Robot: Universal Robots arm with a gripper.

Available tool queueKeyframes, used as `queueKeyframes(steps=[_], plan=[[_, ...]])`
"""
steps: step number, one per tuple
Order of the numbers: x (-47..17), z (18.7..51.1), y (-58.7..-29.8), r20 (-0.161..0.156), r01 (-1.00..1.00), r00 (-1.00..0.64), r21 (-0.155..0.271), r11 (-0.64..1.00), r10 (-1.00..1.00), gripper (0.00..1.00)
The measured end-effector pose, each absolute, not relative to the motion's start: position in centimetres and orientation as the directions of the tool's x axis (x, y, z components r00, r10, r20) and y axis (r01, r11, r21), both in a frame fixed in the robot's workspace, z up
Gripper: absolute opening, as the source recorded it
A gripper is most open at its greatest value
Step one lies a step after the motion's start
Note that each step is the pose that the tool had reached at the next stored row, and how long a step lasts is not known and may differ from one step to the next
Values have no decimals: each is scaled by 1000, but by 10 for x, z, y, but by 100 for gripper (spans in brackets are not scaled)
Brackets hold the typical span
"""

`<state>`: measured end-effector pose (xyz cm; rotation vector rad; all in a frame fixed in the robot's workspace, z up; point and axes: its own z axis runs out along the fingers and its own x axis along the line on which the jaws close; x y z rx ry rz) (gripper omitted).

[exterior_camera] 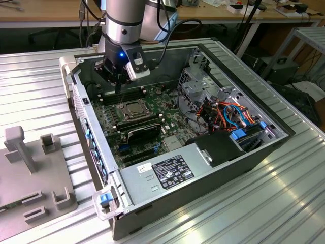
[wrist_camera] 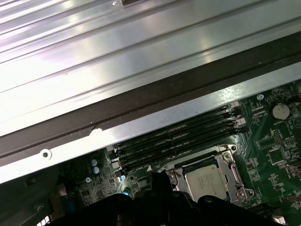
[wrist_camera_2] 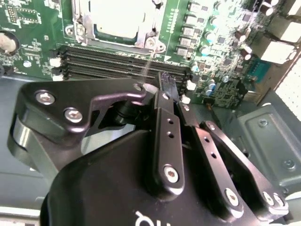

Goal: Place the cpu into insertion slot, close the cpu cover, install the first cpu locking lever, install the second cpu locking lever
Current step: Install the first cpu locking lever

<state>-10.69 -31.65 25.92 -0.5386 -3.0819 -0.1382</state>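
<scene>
Pincer (wrist_camera_2: 168,87) is clenched, tips together, with nothing visibly pinched between them. It hangs tip-down off the arm (exterior_camera: 124,20) inside the open computer case (exterior_camera: 254,147). The tip is over the long black memory slots (wrist_camera_2: 117,62), on the side of them away from the socket.

A thin silvery lever (wrist_camera_2: 148,63) slants from the socket corner across the memory slots toward the pincer tip. Can't tell if it's touching or just apart, since the linkage hides its end.

The cpu (wrist_camera_2: 120,19) is seated flat in the insertion slot (exterior_camera: 123,111), silver-grey top up. The cpu cover (wrist_camera_2: 82,21) lies down around it, with the chip top showing through the window cut-out. In the first wrist view the same stack sits just beyond the memory slots, near the pincer body.

All of this is on the green motherboard (exterior_camera: 152,140). A coin cell (wrist_camera: 281,111) is on the board, well apart from the socket.

In the exterior view a labelled power supply (exterior_camera: 167,170) fills the near end of the case. Orange and blue cables (exterior_camera: 233,114) are bundled on the exterior view's right.

The case sits on a ribbed aluminium table (exterior_camera: 30,76). A grey fixture block (exterior_camera: 30,173) with posts and pockets is on the exterior view's left, well apart from the case.
</scene>
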Motion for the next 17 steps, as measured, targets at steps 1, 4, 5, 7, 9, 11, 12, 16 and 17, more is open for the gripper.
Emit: queueKeyframes(steps=[1, 4, 5, 7, 9, 11, 12, 16, 17], plan=[[-107, 259, -316, 25, 339, -941, 85, 937, 338, 11], [-107, 259, -316, 25, 338, -941, 85, 937, 337, 11], [-107, 259, -316, 25, 338, -941, 85, 937, 337, 11], [-107, 259, -316, 25, 338, -941, 85, 937, 337, 11], [-107, 259, -316, 25, 338, -941, 85, 937, 337, 11], [-107, 259, -316, 25, 338, -941, 85, 937, 337, 11], [-107, 259, -316, 25, 338, -941, 85, 937, 337, 11], [-107, 259, -316, 25, 338, -941, 85, 937, 337, 11], [-107, 259, -316, 25, 338, -941, 85, 937, 337, 11]])
